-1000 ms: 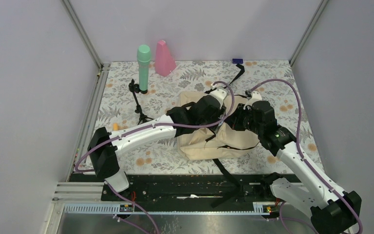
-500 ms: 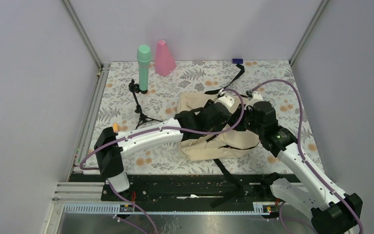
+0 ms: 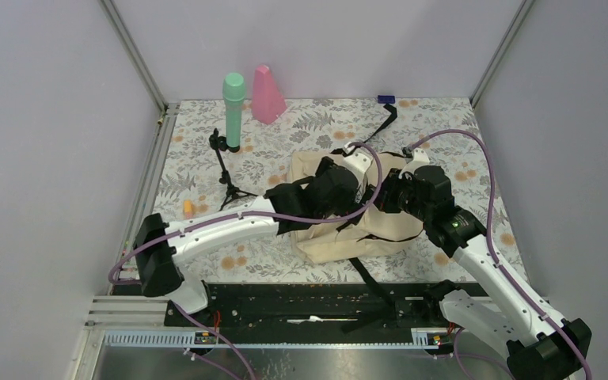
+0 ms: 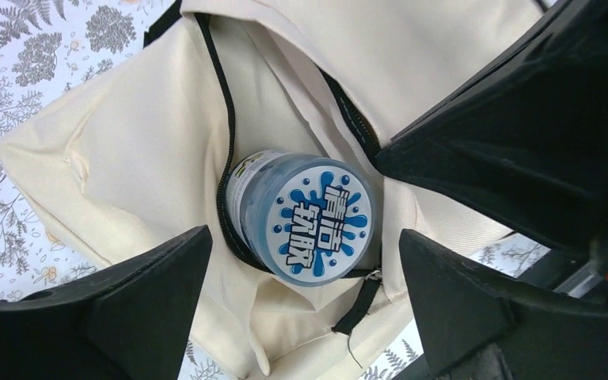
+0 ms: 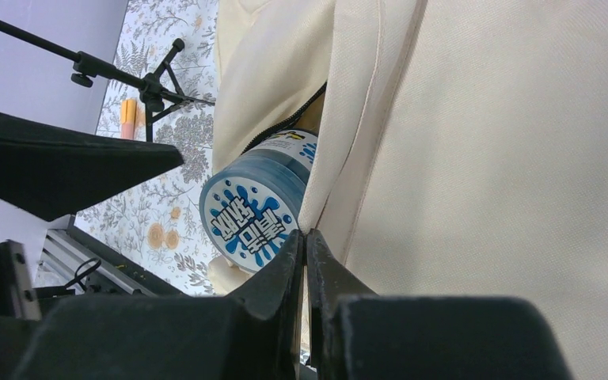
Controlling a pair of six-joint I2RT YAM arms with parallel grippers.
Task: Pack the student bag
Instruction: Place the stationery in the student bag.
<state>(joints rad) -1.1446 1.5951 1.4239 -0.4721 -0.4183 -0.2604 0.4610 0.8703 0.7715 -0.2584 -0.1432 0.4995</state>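
Observation:
The student bag (image 3: 380,231), cream fabric with black zipper trim, lies mid-table under both wrists. A round blue tub (image 4: 309,218) with a white splash-pattern lid sits lid-out in the bag's zippered opening. My left gripper (image 4: 305,237) is open just off the lid, one finger on each side, touching nothing. In the top view the left gripper (image 3: 350,207) is over the bag's middle. My right gripper (image 5: 306,236) is shut on the cream edge of the bag (image 5: 483,158) beside the tub (image 5: 253,210). From above, the right gripper (image 3: 389,198) is at the bag's right side.
A green microphone (image 3: 233,111) on a black tripod stand (image 3: 226,170) and a pink cone (image 3: 267,95) stand at the back left. A small orange item (image 3: 188,207) lies left of the bag. Black straps (image 3: 384,120) trail to the back and over the front rail.
My left gripper has opened, let go of the blue tub in the bag's opening, and drawn back a little to the left. The right gripper has kept its hold on the bag.

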